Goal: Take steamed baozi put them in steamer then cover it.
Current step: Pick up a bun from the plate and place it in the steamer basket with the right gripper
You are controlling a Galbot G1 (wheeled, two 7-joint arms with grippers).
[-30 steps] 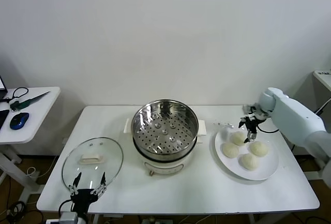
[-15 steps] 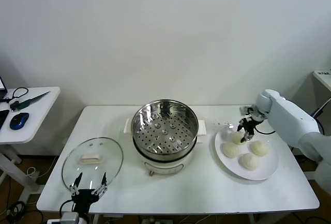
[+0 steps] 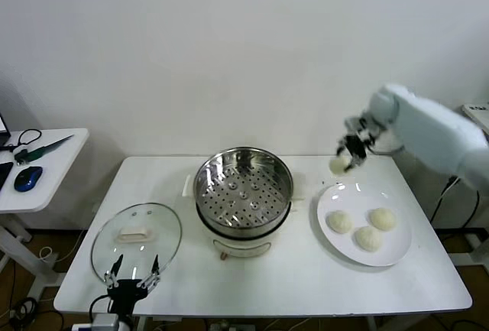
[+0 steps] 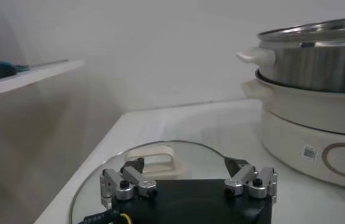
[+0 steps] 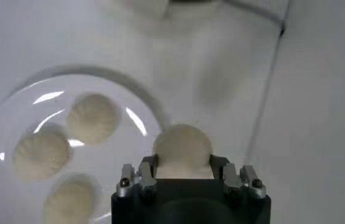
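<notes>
Cream-white bao [image 3: 338, 164] is now up in the air, pinched in the right gripper [image 3: 345, 157], above the table [image 3: 306, 285] btwn the steamer [image 3: 243, 193] and the white plate [image 3: 393, 251]. A sec ago that gripper was down on the plate w/ jaws wide over four buns; half a sec ago it had closed on the far-left one; now it's lifted clear, and three buns [image 3: 367, 238] are left on the plate. Right wrist view confirms: bun [image 5: 182, 148] sits snug between the fingers [image 5: 137, 176], plate w/ three others below. So grasp looks done, carry to the pot is under way, first of four. Steamer tray has nothing in it yet. Cover [image 3: 136, 238] lies flat on the table at front left; left gripper [image 3: 131, 276] parked at its near edge, jaws wide, holding nothing, unchanged.
</notes>
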